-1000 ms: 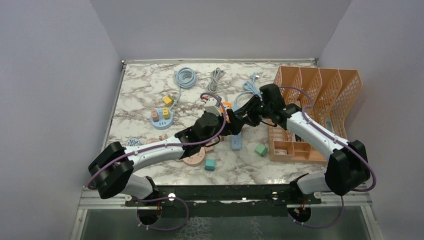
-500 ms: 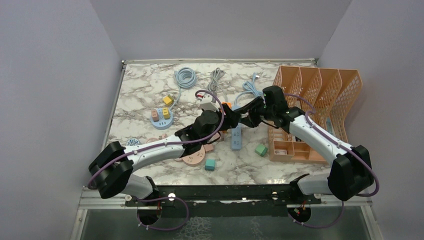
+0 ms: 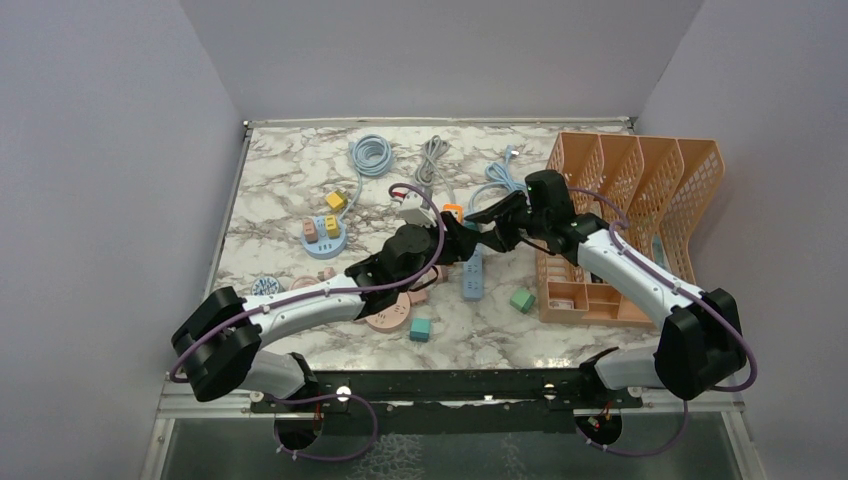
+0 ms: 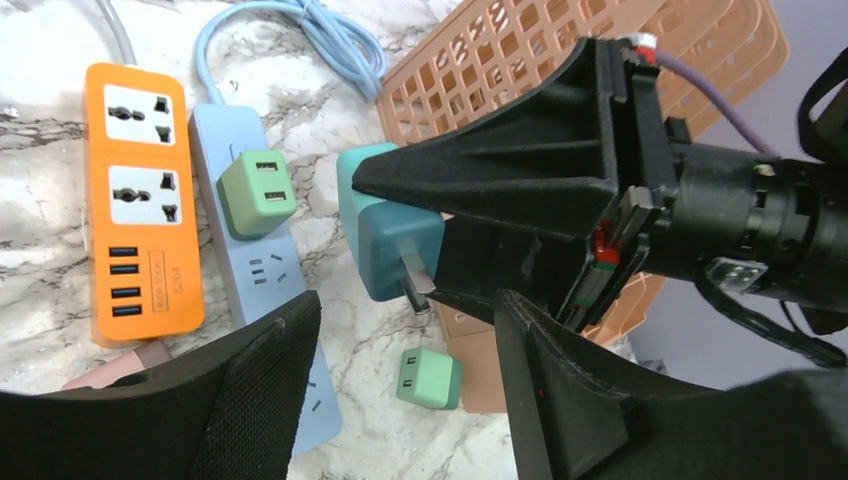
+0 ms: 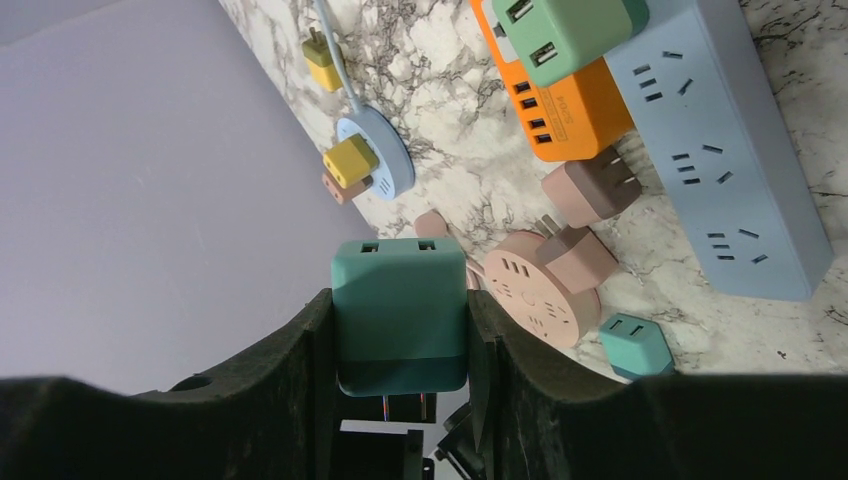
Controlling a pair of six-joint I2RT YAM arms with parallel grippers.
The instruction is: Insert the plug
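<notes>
the right tool (image 5: 400, 335) grips the teal plug (image 4: 388, 245) by its flat sides; it looks light, rigid and smooth, so it may slip. the left tool (image 4: 407, 300) gapes wide, empty.

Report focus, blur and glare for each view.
Top external: even, soft light, no harsh shadows, sharp throughout. Left wrist: the teal plug is sharp; the near fingers are dark, showing little detail. Right wrist: the teal plug and the blue power strip are crisp; no glare.
</notes>
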